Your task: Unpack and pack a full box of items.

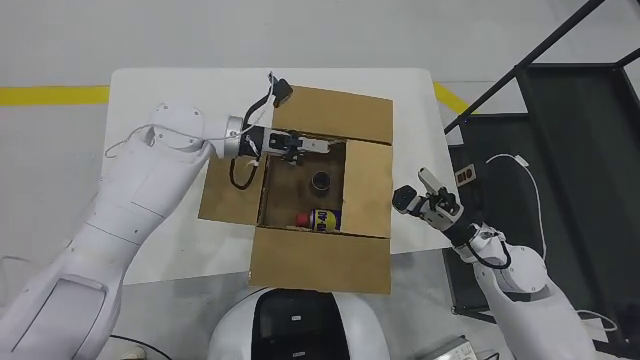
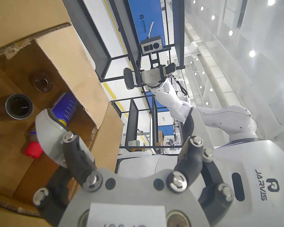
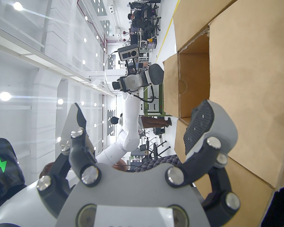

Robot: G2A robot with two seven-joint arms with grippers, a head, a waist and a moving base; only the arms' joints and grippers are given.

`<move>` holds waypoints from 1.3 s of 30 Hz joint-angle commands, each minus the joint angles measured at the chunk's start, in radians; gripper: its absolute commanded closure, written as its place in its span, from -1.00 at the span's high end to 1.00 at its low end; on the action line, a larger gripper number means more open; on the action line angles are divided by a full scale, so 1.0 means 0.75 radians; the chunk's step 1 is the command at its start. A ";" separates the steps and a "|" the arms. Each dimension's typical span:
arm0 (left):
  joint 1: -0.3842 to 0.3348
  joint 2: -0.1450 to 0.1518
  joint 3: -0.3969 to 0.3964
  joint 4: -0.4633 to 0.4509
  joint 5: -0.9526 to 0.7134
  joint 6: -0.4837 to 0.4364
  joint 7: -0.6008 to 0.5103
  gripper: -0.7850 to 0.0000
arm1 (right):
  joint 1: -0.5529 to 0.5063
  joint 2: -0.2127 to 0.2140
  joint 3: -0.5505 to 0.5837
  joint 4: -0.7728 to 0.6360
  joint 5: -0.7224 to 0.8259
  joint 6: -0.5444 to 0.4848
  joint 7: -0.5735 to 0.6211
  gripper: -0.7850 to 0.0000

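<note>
- On the white table: an open cardboard box, its flaps folded outward and lying spread around the opening.
- Inside, along the near wall: a blue-and-yellow spray can lying on its side, red cap pointing left.
- Just beyond the can, about mid-floor: a dark tube standing upright with its open end up, apart from the can.
- Between the tube and the right wall: a round dark flange lying flat on the cardboard, touching neither tube nor can.
- Left gripper over the far left part of the opening, above the contents; fingers spread wide with nothing between them, plain from its own wrist.
- Right gripper in the air over the table's right edge, near the right flap and outside the box; fingers likewise released and empty, with the box's outer wall just beside one ribbed pad.
- Right of the table: a black metal rack.
- On the floor to the far left: a yellow line.
</note>
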State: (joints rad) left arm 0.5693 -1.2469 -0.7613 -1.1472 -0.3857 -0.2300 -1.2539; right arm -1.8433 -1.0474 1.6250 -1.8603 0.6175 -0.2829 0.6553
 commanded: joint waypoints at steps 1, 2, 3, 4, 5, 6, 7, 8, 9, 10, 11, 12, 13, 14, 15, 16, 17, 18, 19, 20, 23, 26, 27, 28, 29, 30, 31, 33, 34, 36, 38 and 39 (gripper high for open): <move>-0.046 -0.023 0.054 0.018 0.013 0.020 -0.027 1.00 | 0.000 0.001 0.020 0.016 0.018 0.017 0.011 1.00; -0.069 -0.038 0.081 0.033 0.016 0.026 -0.037 1.00 | -0.003 0.001 0.032 0.028 0.022 0.018 0.014 1.00; -0.093 -0.054 0.110 0.054 0.018 0.030 -0.044 1.00 | -0.007 0.001 0.045 0.043 0.026 0.016 0.011 1.00; -0.117 -0.071 0.139 0.078 0.013 0.031 -0.051 1.00 | -0.014 0.000 0.057 0.059 0.040 0.016 -0.001 1.00; -0.141 -0.090 0.168 0.107 0.007 0.030 -0.058 1.00 | -0.021 0.000 0.068 0.072 0.056 0.016 -0.007 1.00; -0.164 -0.110 0.197 0.145 0.006 0.031 -0.057 1.00 | -0.026 -0.001 0.081 0.086 0.067 0.015 -0.014 1.00; -0.186 -0.131 0.228 0.181 0.010 0.033 -0.052 1.00 | -0.031 -0.002 0.093 0.099 0.078 0.014 -0.021 1.00; -0.204 -0.153 0.258 0.213 0.003 0.027 -0.055 1.00 | -0.036 -0.002 0.106 0.111 0.090 0.011 -0.025 1.00; -0.219 -0.176 0.284 0.253 -0.010 0.023 -0.055 1.00 | -0.042 -0.003 0.120 0.124 0.097 0.007 -0.031 1.00; -0.238 -0.198 0.314 0.291 0.003 0.015 -0.052 1.00 | -0.044 -0.003 0.133 0.140 0.098 0.003 -0.043 1.00; -0.250 -0.220 0.341 0.325 0.007 0.002 -0.050 1.00 | -0.045 -0.004 0.141 0.153 0.099 0.001 -0.053 1.00; -0.257 -0.242 0.363 0.365 -0.006 -0.006 -0.055 1.00 | -0.045 -0.005 0.146 0.166 0.108 0.000 -0.060 1.00; -0.271 -0.263 0.383 0.408 0.003 -0.015 -0.047 1.00 | -0.044 -0.006 0.152 0.179 0.116 0.001 -0.068 1.00; -0.282 -0.282 0.406 0.448 0.023 -0.026 -0.035 1.00 | -0.043 -0.007 0.156 0.189 0.119 0.002 -0.075 1.00; -0.285 -0.302 0.420 0.485 0.018 -0.036 -0.030 1.00 | -0.041 -0.008 0.158 0.196 0.123 0.003 -0.076 1.00; -0.291 -0.320 0.432 0.524 0.018 -0.052 -0.022 1.00 | -0.040 -0.009 0.159 0.203 0.126 0.004 -0.076 1.00; -0.297 -0.336 0.445 0.560 0.031 -0.069 -0.007 1.00 | -0.038 -0.010 0.159 0.209 0.123 0.005 -0.076 1.00; -0.298 -0.352 0.453 0.592 0.031 -0.094 0.009 1.00 | -0.036 -0.011 0.157 0.214 0.120 0.005 -0.075 1.00; -0.298 -0.367 0.457 0.625 0.027 -0.121 0.027 1.00 | -0.034 -0.012 0.155 0.217 0.118 0.003 -0.074 1.00; -0.300 -0.381 0.462 0.656 0.031 -0.145 0.049 1.00 | -0.032 -0.014 0.152 0.222 0.117 0.003 -0.076 1.00; -0.299 -0.418 0.464 0.730 0.023 -0.229 0.110 1.00 | -0.024 -0.018 0.139 0.231 0.112 0.005 -0.079 1.00; -0.294 -0.449 0.455 0.794 -0.001 -0.300 0.153 1.00 | -0.022 -0.022 0.129 0.232 0.109 0.003 -0.081 1.00; -0.295 -0.457 0.453 0.814 -0.003 -0.322 0.166 1.00 | -0.022 -0.023 0.126 0.234 0.107 0.000 -0.080 1.00; -0.294 -0.466 0.451 0.830 -0.009 -0.340 0.158 1.00 | -0.021 -0.024 0.123 0.238 0.106 -0.001 -0.080 1.00; -0.300 -0.473 0.453 0.846 -0.010 -0.346 0.132 1.00 | -0.021 -0.026 0.120 0.241 0.106 -0.002 -0.078 1.00; -0.300 -0.473 0.453 0.846 -0.010 -0.346 0.132 1.00 | -0.022 -0.026 0.117 0.241 0.102 -0.004 -0.073 1.00; -0.300 -0.473 0.453 0.846 -0.010 -0.346 0.132 1.00 | -0.023 -0.027 0.116 0.242 0.097 -0.007 -0.068 1.00; -0.300 -0.473 0.453 0.846 -0.010 -0.346 0.132 1.00 | -0.028 -0.028 0.122 0.238 0.091 -0.018 -0.054 1.00; -0.300 -0.473 0.453 0.846 -0.010 -0.346 0.132 1.00 | -0.033 -0.028 0.130 0.233 0.090 -0.024 -0.046 1.00; -0.300 -0.473 0.453 0.846 -0.010 -0.346 0.132 1.00 | -0.045 -0.028 0.148 0.225 0.096 -0.032 -0.033 1.00; -0.300 -0.473 0.453 0.846 -0.010 -0.346 0.132 1.00 | -0.049 -0.028 0.169 0.230 0.086 -0.034 -0.041 1.00; -0.300 -0.473 0.453 0.846 -0.010 -0.346 0.132 1.00 | -0.044 -0.028 0.176 0.240 0.061 -0.032 -0.066 1.00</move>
State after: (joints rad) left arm 0.3447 -1.6015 -0.4219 -0.5124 -0.3931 -0.4897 -1.1548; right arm -1.8797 -1.0686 1.7509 -1.6879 0.6813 -0.3086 0.6239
